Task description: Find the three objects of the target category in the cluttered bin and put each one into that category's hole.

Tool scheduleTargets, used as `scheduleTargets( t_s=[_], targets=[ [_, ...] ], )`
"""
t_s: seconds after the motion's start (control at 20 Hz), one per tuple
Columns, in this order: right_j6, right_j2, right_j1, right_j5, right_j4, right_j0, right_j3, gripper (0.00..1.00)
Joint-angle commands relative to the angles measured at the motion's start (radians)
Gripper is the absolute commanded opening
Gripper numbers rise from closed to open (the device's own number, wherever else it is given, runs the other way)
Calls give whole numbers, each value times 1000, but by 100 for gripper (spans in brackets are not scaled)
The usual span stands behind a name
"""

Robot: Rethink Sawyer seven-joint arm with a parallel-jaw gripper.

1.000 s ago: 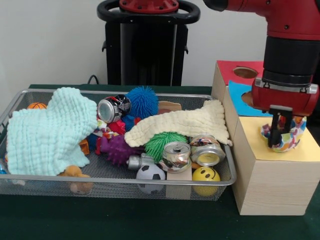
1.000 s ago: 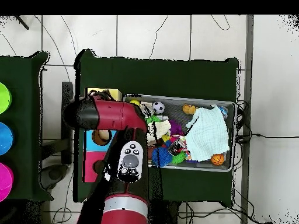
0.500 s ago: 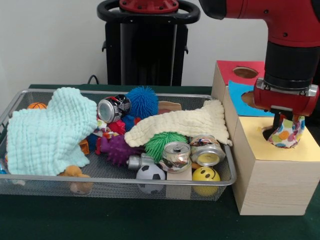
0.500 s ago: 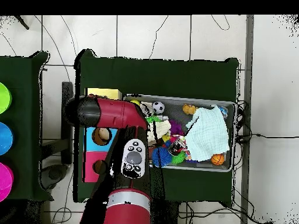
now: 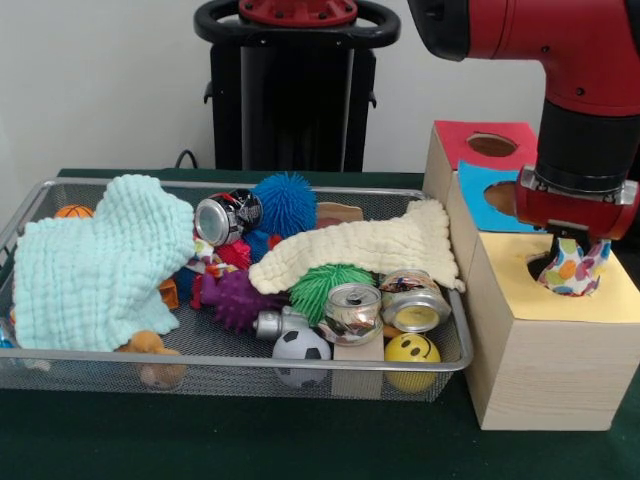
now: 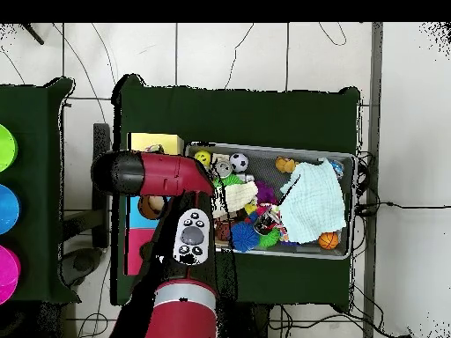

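Red arm (image 5: 560,40) reaches down at right over yellow-topped box (image 5: 545,300); gripper (image 5: 568,262) is right at spotted cloth (image 5: 572,272) sitting in the box's hole.

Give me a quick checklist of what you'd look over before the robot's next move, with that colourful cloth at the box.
1. Colourful cloth sits in the yellow hole: ok, though part of it stands above the rim.
2. Cloth released by the hand: cannot tell, the fingertips are hidden.
3. Blue hole and red hole unblocked: ok.
4. More cloths left in the basket: ok, a cream cloth and a mint cloth lie on top.
5. Cream cloth free to lift: ok, nothing rests on it.
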Motion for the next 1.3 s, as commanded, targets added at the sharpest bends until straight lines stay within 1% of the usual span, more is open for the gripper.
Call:
scheduleTargets(
  t_s=[0.05, 0.2, 0.3, 0.4, 0.5, 0.7, 0.85, 0.95, 1.2, 1.3],
  targets=[
    [141, 43, 94, 54, -14, 17, 47, 0],
    [139, 26, 104, 49, -25, 25, 38, 0],
    [139, 25, 104, 28, -25, 25, 49, 0],
    [140, 25, 101, 15, -23, 23, 59, 0],
    [138, 24, 86, 24, -21, 18, 68, 0],
    [134, 10, 36, 102, -16, 12, 72, 0],
    [138, -8, -21, 200, -15, 18, 75, 0],
    [140, -18, -42, 254, -17, 21, 64, 0],
    [133, -31, -50, 326, -23, 15, 18, 0],
    [136, -31, -56, 336, -22, 17, 19, 0]
  ],
)
